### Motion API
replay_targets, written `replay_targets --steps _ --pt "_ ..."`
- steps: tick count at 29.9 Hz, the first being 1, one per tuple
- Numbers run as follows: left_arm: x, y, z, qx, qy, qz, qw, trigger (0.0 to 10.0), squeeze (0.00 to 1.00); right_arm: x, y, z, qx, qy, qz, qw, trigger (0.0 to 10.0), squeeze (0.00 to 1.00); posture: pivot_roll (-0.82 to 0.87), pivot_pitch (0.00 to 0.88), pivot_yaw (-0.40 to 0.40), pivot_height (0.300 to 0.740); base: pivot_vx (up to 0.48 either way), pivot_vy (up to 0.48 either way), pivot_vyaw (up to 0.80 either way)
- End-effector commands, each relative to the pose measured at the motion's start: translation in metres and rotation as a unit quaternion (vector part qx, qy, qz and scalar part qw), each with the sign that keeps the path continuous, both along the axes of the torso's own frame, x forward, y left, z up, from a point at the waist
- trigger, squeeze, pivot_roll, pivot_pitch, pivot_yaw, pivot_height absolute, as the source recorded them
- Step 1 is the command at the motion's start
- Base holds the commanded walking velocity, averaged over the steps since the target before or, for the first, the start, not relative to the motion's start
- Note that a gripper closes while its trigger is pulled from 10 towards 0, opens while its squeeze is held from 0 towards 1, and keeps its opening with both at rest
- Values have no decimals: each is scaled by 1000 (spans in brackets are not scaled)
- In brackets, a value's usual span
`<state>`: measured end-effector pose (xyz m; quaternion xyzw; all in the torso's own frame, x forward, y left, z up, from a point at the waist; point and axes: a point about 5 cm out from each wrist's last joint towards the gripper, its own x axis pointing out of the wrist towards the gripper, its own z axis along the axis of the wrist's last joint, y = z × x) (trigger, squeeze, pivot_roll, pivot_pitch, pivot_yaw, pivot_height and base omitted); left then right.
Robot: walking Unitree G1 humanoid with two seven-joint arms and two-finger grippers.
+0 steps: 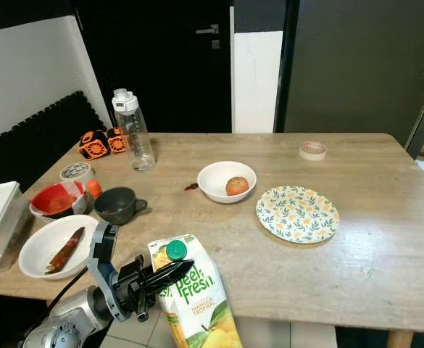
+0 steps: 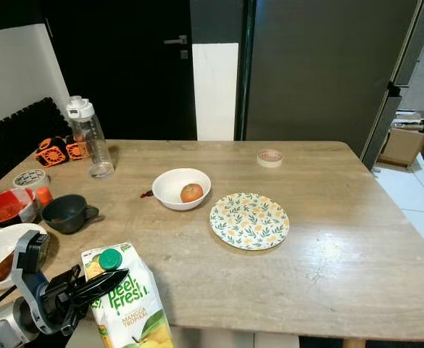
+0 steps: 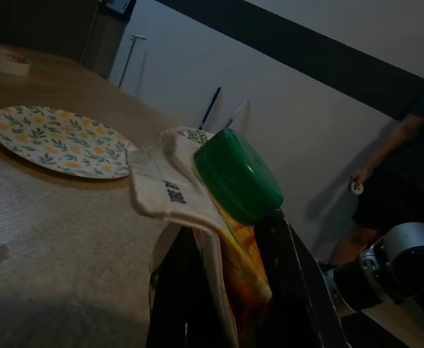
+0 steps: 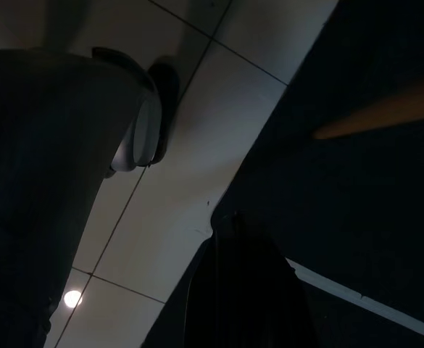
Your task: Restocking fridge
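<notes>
At the near edge of the table: a juice carton [image 1: 194, 297], its printed card body topped by a round green screw cap [image 1: 176, 250], is held just past the wooden rim, tilted with the cap toward the robot's left.
Left gripper [image 1: 169, 274]: two long black fingers clamped on the carton's folded top just below the cap; in the left wrist view one finger [image 3: 177, 297] runs along each side of the creased gable (in the head view the silver arm enters from the lower left).
Table [image 1: 356, 268]: pale wood-grain laminate, matte, rectangular with rounded corners.
Centre: a white glossy bowl [image 1: 226, 180] holding one round orange-brown fruit [image 1: 236, 185]; just beside it, a flat round plate [image 1: 297, 213] patterned with small yellow flowers and green leaves.
Far side: a small roll of tape [image 1: 313, 150] lying flat, well apart from the plate.
Robot's left: a clear plastic bottle [image 1: 133, 130] with a white cap standing upright; near it, orange-and-black blocks [image 1: 101, 143].
Left edge: a dark grey cup [image 1: 119, 205] with a handle, a red-lined bowl [image 1: 56, 199], a second tape roll [image 1: 76, 172], and a shallow white dish [image 1: 56, 246] with a long reddish-brown piece lying in it.
Right gripper [image 4: 244, 279]: hangs low over light floor tiles, very dark; whether its fingers are apart or together cannot be told.
Background: a person's arm and leg [image 3: 385, 174] against a pale wall in the left wrist view.
</notes>
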<state>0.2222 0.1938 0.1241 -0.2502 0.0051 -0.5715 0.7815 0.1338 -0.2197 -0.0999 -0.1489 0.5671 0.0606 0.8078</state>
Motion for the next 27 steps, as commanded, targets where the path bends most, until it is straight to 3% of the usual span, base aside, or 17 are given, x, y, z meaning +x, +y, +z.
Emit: replay_targets --steps 1,27 --pt "0 4 6 6 -13 3 1000 10000 0 -2 4 -2 6 5 -1 1000 10000 0 -64 0 34 740 -266 0 0" --pt "-1 6 0 8 2 9 1000 10000 0 -3 4 -2 6 6 -4 1000 10000 0 -68 0 37 740 -277 0 0"
